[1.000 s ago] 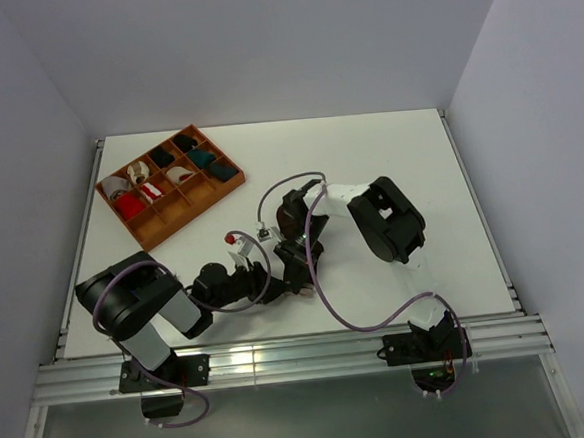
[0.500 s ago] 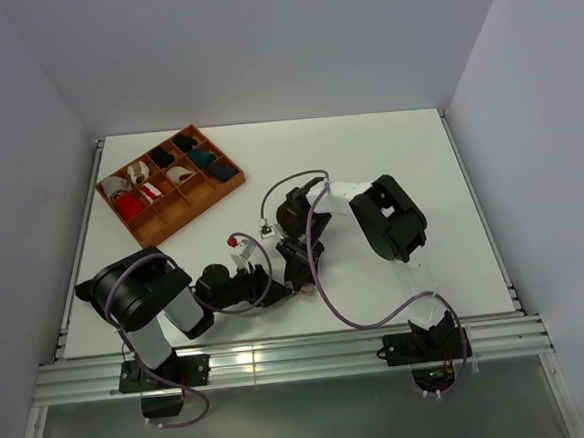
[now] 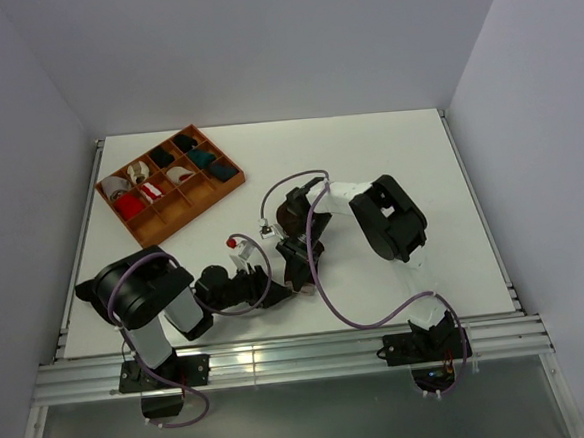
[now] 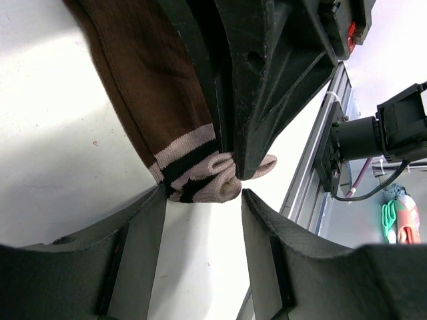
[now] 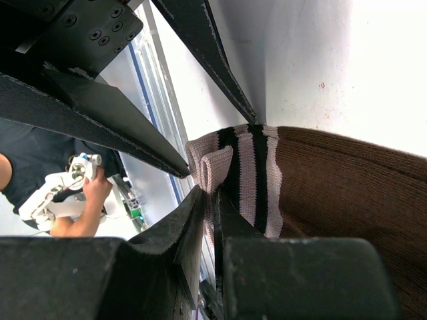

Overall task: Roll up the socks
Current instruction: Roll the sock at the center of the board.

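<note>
The dark brown socks [image 4: 150, 80] lie flat on the white table, with the pale pink and black striped cuff [image 4: 200, 170] at the near end. My right gripper [image 5: 212, 200] is shut on the folded edge of that cuff [image 5: 243, 170], and its black fingers [image 4: 247, 100] show in the left wrist view. My left gripper [image 4: 203, 223] is open, its two pads on either side of the cuff end and just short of it. In the top view both grippers, left [image 3: 274, 277] and right [image 3: 298, 269], meet near the table's front middle, and the arms hide most of the socks.
An orange divided tray [image 3: 176, 215] with red, white, teal and dark sock bundles stands at the back left. The table's front rail [image 3: 282, 358] lies close to the grippers. A loose cable [image 3: 370, 324] loops over the table by the right arm.
The left arm has shifted slightly, bringing its open gripper a little closer to the cuff. The right gripper has stayed shut on the cuff.
</note>
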